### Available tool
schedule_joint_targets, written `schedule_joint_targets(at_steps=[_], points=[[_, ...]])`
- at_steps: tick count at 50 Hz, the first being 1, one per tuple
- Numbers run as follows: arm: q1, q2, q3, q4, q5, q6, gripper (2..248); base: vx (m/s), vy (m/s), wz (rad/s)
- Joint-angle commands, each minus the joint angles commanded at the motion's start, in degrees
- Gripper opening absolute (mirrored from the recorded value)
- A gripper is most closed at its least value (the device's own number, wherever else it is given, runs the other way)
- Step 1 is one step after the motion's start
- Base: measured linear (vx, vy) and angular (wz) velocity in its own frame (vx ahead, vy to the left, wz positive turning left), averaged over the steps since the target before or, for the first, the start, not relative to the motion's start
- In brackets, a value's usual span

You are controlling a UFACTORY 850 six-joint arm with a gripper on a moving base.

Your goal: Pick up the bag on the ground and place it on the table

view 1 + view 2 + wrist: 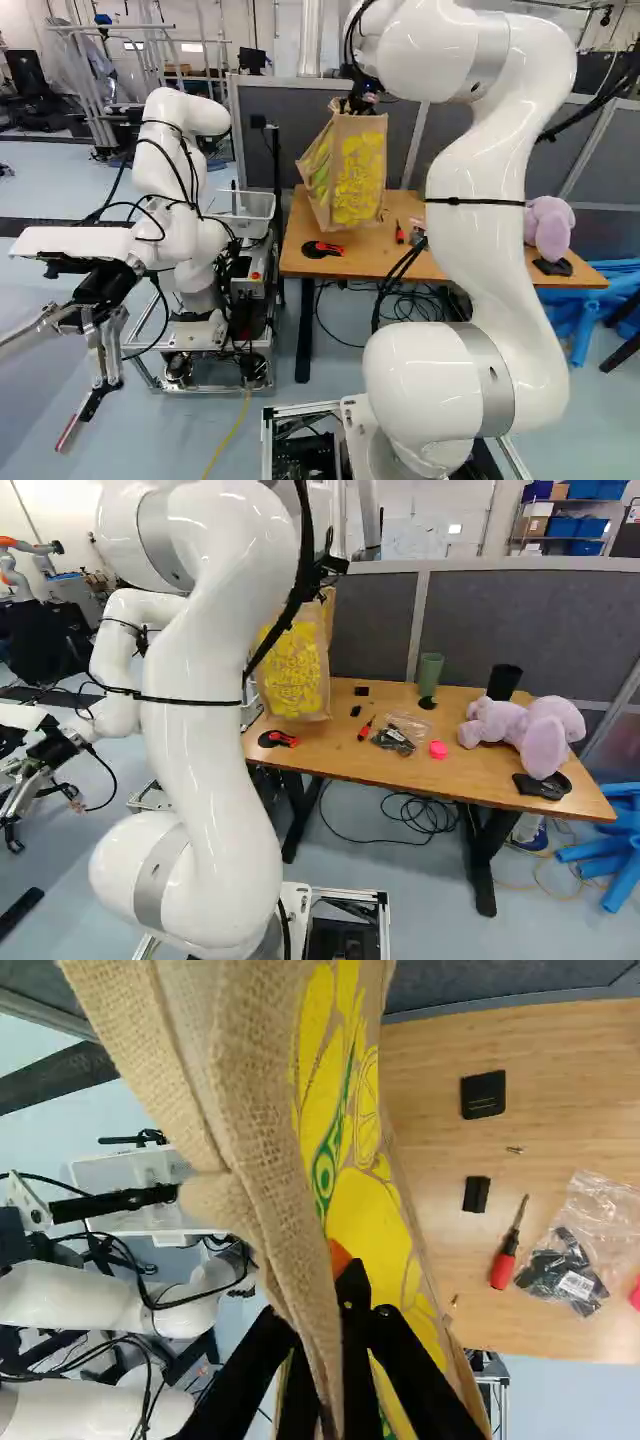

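High over the left end of the wooden table, the gripper is at the top of the tan burlap bag with yellow print. In the wrist view the gripper is shut on the bag's folded upper cloth, which runs between the fingers. The bag hangs upright, its bottom at or just over the tabletop; whether it touches, I cannot tell. My arm hides part of it in the right base view.
On the table are a black-and-red tool, a red screwdriver, a plastic packet, a pink item, a green cup, a black cup and a purple plush toy. Another robot stands left.
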Motion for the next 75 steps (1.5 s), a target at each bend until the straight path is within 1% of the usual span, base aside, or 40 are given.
schedule_joint_targets(at_steps=[20, 42, 49, 58, 59, 63, 64, 69, 70, 74, 75], points=[[0.5, -7.6, -7.4, 0.0, 0.0, 0.0, 21, 0.0, 0.0, 0.0], [1.0, -15.9, -16.5, 0.0, 0.0, 0.0, 21, 0.0, 0.0, 0.0], [1.0, -17.7, -19.1, 0.0, 0.0, 0.0, 21, 0.0, 0.0, 0.0], [1.0, -18.5, -20.4, 0.0, 0.0, 0.0, 21, 0.0, 0.0, 0.0], [1.0, -18.6, -20.4, 0.0, 0.0, 0.0, 42, 0.0, 0.0, 0.0], [1.0, -18.6, -20.5, 0.0, 0.0, 0.0, 42, 0.0, 0.0, 0.0], [1.0, -18.6, -20.5, 0.0, 0.0, 0.0, 77, 0.0, 0.0, 0.0], [1.0, -18.7, -20.6, 0.0, 0.0, 0.0, 77, 0.0, 0.0, 0.0], [1.0, -18.7, -20.6, 0.0, 0.0, 0.0, 113, 0.0, 0.0, 0.0], [1.0, -18.7, -20.6, 0.0, 0.0, 0.0, 113, 0.0, 0.0, 0.0], [1.0, -18.7, -20.6, 0.0, 0.0, 0.0, 149, 0.0, 0.0, 0.0]])
